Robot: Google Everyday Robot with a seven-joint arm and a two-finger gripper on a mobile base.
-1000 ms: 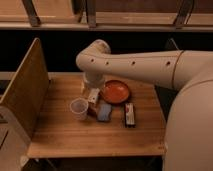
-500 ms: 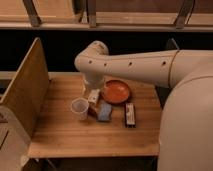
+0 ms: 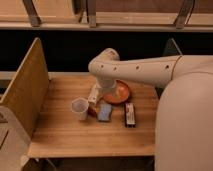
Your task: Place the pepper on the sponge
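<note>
On the wooden table (image 3: 60, 135), the blue-grey sponge (image 3: 105, 113) lies flat. The small reddish pepper (image 3: 94, 111) sits just left of it. The gripper (image 3: 103, 99) hangs at the sponge's far edge; I cannot tell its grip state. To the sponge's right, a dark bar (image 3: 130, 114) bears red and white marks, which are unreadable.

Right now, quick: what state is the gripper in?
Gripper: state cannot be told. It is well above the table, just behind the blue sponge, at the orange plate's left edge.
</note>
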